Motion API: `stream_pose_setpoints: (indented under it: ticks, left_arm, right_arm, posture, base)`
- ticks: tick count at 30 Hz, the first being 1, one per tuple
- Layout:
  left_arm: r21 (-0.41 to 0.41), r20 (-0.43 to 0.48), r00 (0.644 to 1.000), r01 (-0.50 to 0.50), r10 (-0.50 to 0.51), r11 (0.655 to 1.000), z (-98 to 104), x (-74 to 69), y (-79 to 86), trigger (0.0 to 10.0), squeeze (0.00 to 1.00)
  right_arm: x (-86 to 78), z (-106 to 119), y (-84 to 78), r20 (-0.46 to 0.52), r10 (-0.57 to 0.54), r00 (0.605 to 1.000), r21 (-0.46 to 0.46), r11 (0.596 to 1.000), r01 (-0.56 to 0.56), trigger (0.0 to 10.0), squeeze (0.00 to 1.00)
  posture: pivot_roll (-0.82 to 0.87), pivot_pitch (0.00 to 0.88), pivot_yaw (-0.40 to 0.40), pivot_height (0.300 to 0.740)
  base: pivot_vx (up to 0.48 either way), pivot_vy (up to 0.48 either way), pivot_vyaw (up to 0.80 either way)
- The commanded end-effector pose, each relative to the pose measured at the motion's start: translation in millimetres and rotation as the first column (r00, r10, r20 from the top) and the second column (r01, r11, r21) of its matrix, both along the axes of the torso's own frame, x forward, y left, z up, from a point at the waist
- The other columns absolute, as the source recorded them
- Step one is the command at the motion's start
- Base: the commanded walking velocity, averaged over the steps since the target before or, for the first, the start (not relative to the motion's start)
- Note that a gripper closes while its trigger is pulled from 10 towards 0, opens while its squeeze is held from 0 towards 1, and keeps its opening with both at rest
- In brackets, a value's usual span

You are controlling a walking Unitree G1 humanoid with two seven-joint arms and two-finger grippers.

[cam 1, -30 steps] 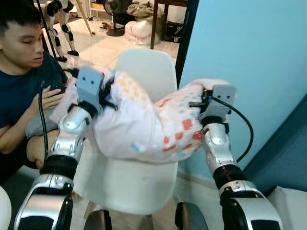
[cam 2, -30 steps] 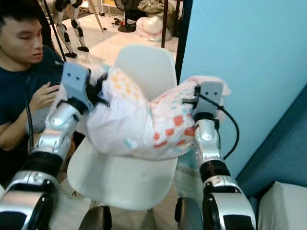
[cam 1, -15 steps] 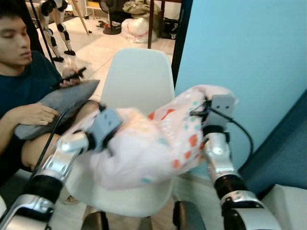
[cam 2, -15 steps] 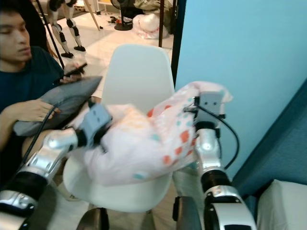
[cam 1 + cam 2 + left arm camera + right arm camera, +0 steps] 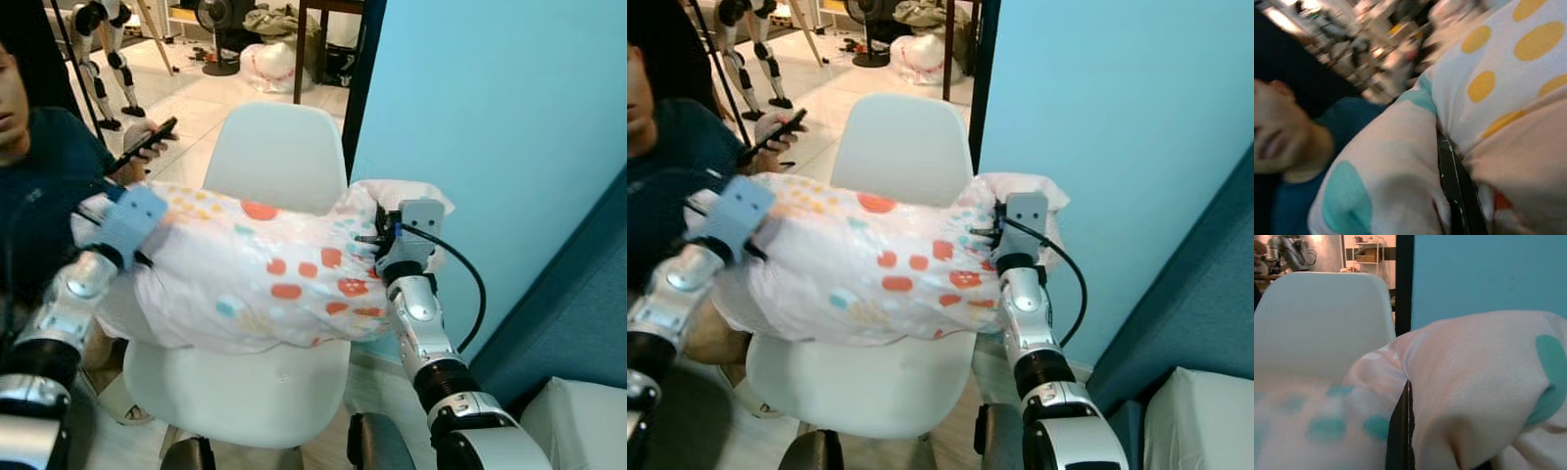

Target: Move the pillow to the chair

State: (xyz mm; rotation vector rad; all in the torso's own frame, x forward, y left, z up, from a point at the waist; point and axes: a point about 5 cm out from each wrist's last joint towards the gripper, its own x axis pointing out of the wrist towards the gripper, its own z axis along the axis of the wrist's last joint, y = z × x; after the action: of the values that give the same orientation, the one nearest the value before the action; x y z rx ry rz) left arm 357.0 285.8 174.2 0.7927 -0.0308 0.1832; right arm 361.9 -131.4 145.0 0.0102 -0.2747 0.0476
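A white pillow with coloured dots is stretched level between my two grippers, just above the seat of a white shell chair. My left gripper is shut on the pillow's left end, its fingers buried in the fabric. My right gripper is shut on the right end, close to the blue wall. In the left wrist view a black finger presses into the dotted pillow. The right wrist view has a finger against the pillow, with the chair back behind.
A person sits close on the left, holding a phone. A blue wall and dark door frame bound the right. Beyond the chair are another robot and bags on the tiled floor.
My left arm has swung out to the left and pulled the bunched pillow flat across the chair. The right gripper has sunk a little with its end.
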Motion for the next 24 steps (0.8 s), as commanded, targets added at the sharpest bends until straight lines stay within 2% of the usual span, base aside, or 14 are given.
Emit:
stream_pose_setpoints:
  ticks: [1, 2, 4, 6, 10, 11, 12, 13, 14, 15, 19, 24]
  left_arm:
    - [0.043, 0.018, 0.995, -0.103, 0.102, 0.994, 2, -5.4, 20.5, 10.0, 0.00]
    - [0.067, 0.057, 0.994, -0.099, 0.096, 0.993, 9, -4.7, 19.7, 10.0, 0.00]
    - [0.067, 0.057, 0.994, -0.099, 0.096, 0.993, 9, -4.7, 19.7, 10.0, 0.00]
    - [0.136, 0.144, 0.987, -0.085, 0.065, 0.987, 22, -3.9, 14.5, 10.0, 0.00]
    - [0.076, 0.152, 0.987, -0.054, 0.042, 0.996, 21, -2.0, 7.9, 10.0, 0.00]
    - [-0.044, 0.092, 0.995, -0.027, 0.031, 0.999, 8, -0.4, 3.0, 10.0, 0.00]
    - [-0.044, 0.092, 0.995, -0.027, 0.031, 0.999, 8, -0.4, 3.0, 10.0, 0.00]
    - [-0.148, 0.049, 0.999, 0.000, 0.007, 0.989, -3, 0.2, -2.6, 10.0, 0.00]
    - [-0.148, 0.049, 0.999, 0.000, 0.007, 0.989, -3, 0.2, -2.6, 10.0, 0.00]
    - [-0.288, -0.002, 0.999, 0.030, -0.032, 0.957, -23, -0.6, -14.8, 10.0, 1.00]
    - [-0.317, -0.006, 0.999, 0.038, -0.042, 0.948, -29, -1.4, -19.7, 10.0, 1.00]
    - [-0.316, 0.014, 0.999, 0.034, -0.031, 0.948, -26, -0.7, -18.3, 10.0, 1.00]
  right_arm:
    - [-2.5, -15, -9.2, -0.079, -0.031, 0.996, 0.014, 0.999, 0.033, 10.0, 0.00]
    - [-2.8, -16, -11.3, -0.080, -0.044, 0.996, 0.018, 0.999, 0.045, 10.0, 0.00]
    - [-2.8, -16, -11.3, -0.080, -0.044, 0.996, 0.018, 0.999, 0.045, 10.0, 0.00]
    - [-2.9, -16, -14.5, -0.083, -0.062, 0.995, 0.031, 0.997, 0.065, 10.0, 0.00]
    - [-2.7, -16, -14.9, -0.086, -0.064, 0.994, 0.038, 0.997, 0.067, 10.0, 0.00]
    - [-2.4, -18, -11.9, -0.104, -0.038, 0.994, 0.035, 0.998, 0.042, 10.0, 0.00]
    - [-2.4, -18, -11.9, -0.104, -0.038, 0.994, 0.035, 0.998, 0.042, 10.0, 0.00]
    - [-2.1, -21, -8.7, -0.126, -0.016, 0.992, 0.020, 1.000, 0.018, 10.0, 0.00]
    - [-2.1, -21, -8.7, -0.126, -0.016, 0.992, 0.020, 1.000, 0.018, 10.0, 0.00]
    - [-2.3, -28, -3.1, -0.173, 0.025, 0.985, 0.002, 1.000, -0.026, 10.0, 1.00]
    - [-1.9, -29, -2.8, -0.186, 0.026, 0.982, -0.001, 1.000, -0.027, 10.0, 1.00]
    - [0.8, -24, -5.7, -0.170, 0.009, 0.985, 0.003, 1.000, -0.008, 10.0, 1.00]
  posture:
    - [0.05, 0.000, -0.106, 0.548]
    - [0.05, 0.000, -0.105, 0.548]
    - [0.05, 0.000, -0.105, 0.548]
    - [0.05, 0.000, -0.102, 0.548]
    - [0.05, 0.000, -0.100, 0.548]
    - [0.05, 0.000, -0.101, 0.548]
    - [0.05, 0.000, -0.101, 0.548]
    - [0.05, 0.000, -0.101, 0.548]
    - [0.05, 0.000, -0.101, 0.548]
    - [0.05, 0.000, -0.106, 0.548]
    - [0.05, 0.000, -0.108, 0.548]
    - [0.05, 0.000, -0.108, 0.548]
  base:
    - [0.000, 0.000, 0.00]
    - [0.000, 0.000, 0.00]
    - [0.000, 0.000, 0.00]
    - [0.000, 0.000, 0.00]
    - [0.000, 0.000, 0.00]
    - [0.000, 0.000, 0.00]
    - [0.000, 0.000, 0.00]
    - [0.000, 0.000, 0.00]
    - [0.000, 0.000, 0.00]
    - [0.000, 0.000, 0.00]
    - [0.000, 0.000, 0.00]
    - [0.000, 0.000, 0.00]
